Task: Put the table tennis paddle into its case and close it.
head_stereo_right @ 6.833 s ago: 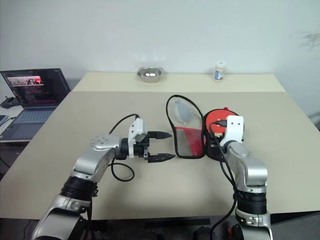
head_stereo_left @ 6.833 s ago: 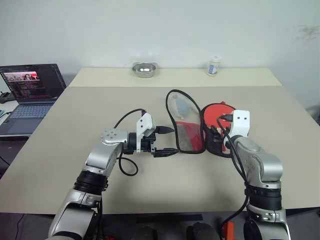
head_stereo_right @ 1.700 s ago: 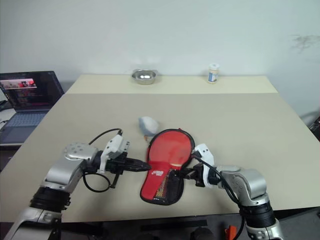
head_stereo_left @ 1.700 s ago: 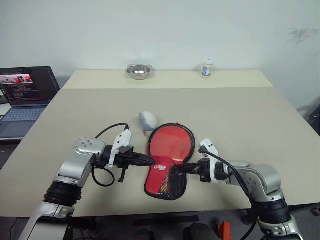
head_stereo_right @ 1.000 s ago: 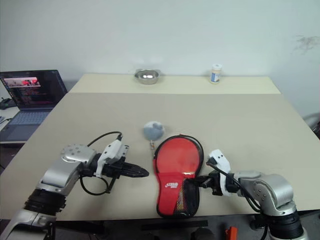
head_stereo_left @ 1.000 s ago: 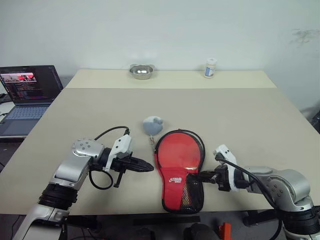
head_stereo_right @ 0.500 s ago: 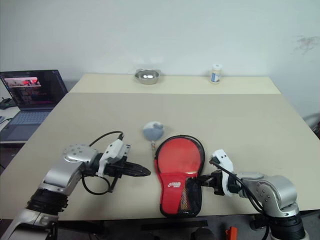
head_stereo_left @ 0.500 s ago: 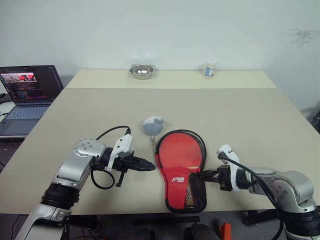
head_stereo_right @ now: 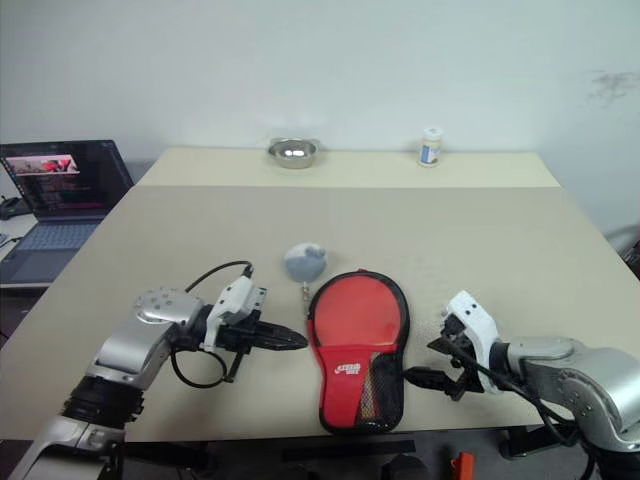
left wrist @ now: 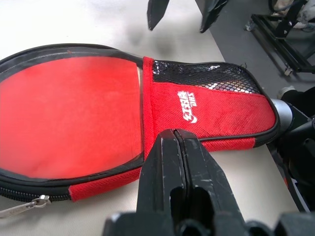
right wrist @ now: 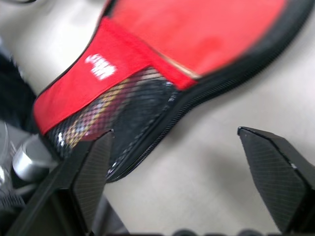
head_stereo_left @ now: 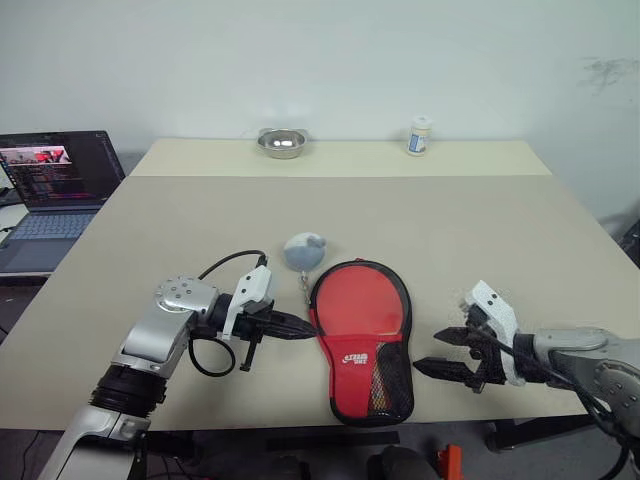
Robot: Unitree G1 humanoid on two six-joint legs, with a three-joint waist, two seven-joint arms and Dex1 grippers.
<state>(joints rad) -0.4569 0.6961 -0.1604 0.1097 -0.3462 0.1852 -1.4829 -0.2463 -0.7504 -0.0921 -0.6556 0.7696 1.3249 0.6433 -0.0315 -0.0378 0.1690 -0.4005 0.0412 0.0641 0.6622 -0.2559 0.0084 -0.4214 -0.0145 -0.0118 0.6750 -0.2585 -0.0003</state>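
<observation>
Case [head_stereo_left: 362, 335] lies flat on the table [head_stereo_left: 470, 230], red side up, white logo and black mesh at its narrow end toward the table's near edge. Zipper rim runs round the edge, looks zipped as far as I can see. Red face of the paddle [left wrist: 69, 118] shows through the clear window on the wide part; handle hidden under the red band and mesh.

Left gripper [head_stereo_left: 303, 327] sits just to the case's left, fingers pressed together, nothing between them, tip pointing at the case's rim, very near it. Can't tell if it touches. From its wrist camera the closed fingers [left wrist: 182, 172] overlap the red band by the logo.

Right gripper [head_stereo_left: 447, 353] is off the case's narrow end on its right side, jaws spread wide, empty, apart from the fabric. Its wrist view has the mesh corner ahead between both fingers [right wrist: 275, 172], table surface under them.

Grey round pouch [head_stereo_left: 304, 250] rests just beyond the left gripper's tip, by the case's wide end; zipper pull [head_stereo_left: 306, 288] points toward it.

Far from both hands: metal bowl [head_stereo_left: 281, 142], small bottle [head_stereo_left: 419, 136] at the table's back. Laptop [head_stereo_left: 55, 185] open off to the left.
</observation>
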